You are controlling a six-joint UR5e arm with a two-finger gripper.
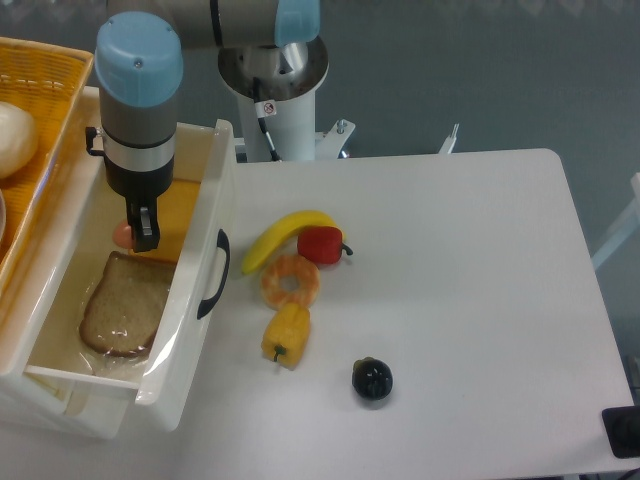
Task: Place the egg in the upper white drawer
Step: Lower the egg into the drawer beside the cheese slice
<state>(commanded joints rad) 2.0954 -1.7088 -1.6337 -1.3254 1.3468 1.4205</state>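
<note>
The upper white drawer stands pulled open at the left, its black curved handle on the front panel. My gripper reaches down inside the drawer, near its back half. The small brownish-pink egg shows at the fingertips, peeking out to the left of the dark fingers. The fingers look closed on it, just above the far edge of a bread slice that lies on the drawer floor. Part of the egg is hidden by the fingers.
A yellow woven basket with a white ball sits above the drawer at far left. On the table right of the drawer lie a banana, red pepper, doughnut-shaped piece, yellow pepper and a dark round fruit.
</note>
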